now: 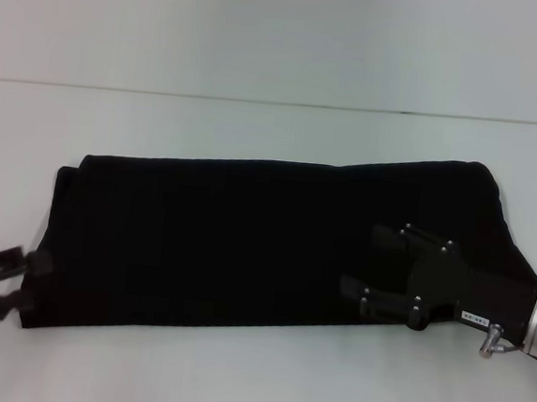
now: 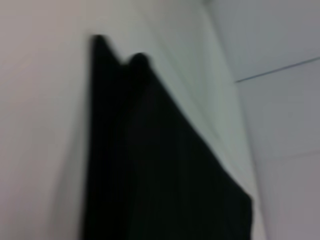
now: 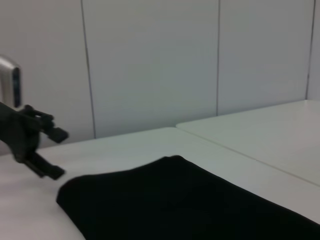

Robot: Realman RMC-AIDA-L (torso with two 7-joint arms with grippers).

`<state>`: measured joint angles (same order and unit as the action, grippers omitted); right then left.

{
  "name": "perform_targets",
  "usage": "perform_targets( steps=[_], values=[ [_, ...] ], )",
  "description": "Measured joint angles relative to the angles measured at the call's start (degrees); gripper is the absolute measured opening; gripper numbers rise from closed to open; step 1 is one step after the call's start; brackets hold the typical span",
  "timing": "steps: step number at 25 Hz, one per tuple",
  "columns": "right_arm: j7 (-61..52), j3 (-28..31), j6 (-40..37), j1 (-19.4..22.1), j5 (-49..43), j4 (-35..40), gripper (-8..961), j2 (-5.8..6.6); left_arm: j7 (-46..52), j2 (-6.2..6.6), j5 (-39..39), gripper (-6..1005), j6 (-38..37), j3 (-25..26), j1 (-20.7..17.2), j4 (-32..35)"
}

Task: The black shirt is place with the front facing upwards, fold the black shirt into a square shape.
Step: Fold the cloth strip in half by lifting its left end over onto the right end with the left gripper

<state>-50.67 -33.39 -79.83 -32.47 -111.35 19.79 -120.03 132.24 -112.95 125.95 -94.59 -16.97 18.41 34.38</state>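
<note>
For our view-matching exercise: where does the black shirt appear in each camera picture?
Head view: black shirt folded long across the table's middle.
Left wrist view: dark wedge filling the lower centre.
Right wrist view: lower right.
Shared landmark: the white table.

The right gripper (image 1: 362,261) is matte black, with two flat fingers (image 1: 386,304) studded by small round screw heads, a wide hinged body carrying a small white label strip, and a brushed silver cylindrical wrist with a small metal clip. The left gripper (image 1: 12,282) is black and dark grey, with blocky fingers (image 3: 54,133).
</note>
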Motion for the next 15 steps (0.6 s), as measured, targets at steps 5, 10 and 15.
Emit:
perform_targets(
  steps=[5, 10, 15],
  values=[
    [0.67, 0.42, 1.82, -0.07, 0.24, -0.48, 899, -0.09, 5.79, 0.04, 4.30, 888, 1.40, 0.30, -1.00, 4.04],
    [0.74, 0.91, 2.65, -0.07, 0.89, -0.58, 900, -0.11, 7.76, 0.11, 7.65, 888, 3.61, 0.24, -0.42, 4.13],
    [0.76, 0.91, 4.14, -0.14, 1.80, -0.32, 900, -0.11, 9.91, 0.11, 8.51, 888, 6.48, 0.25, 0.04, 2.92]
  ],
)
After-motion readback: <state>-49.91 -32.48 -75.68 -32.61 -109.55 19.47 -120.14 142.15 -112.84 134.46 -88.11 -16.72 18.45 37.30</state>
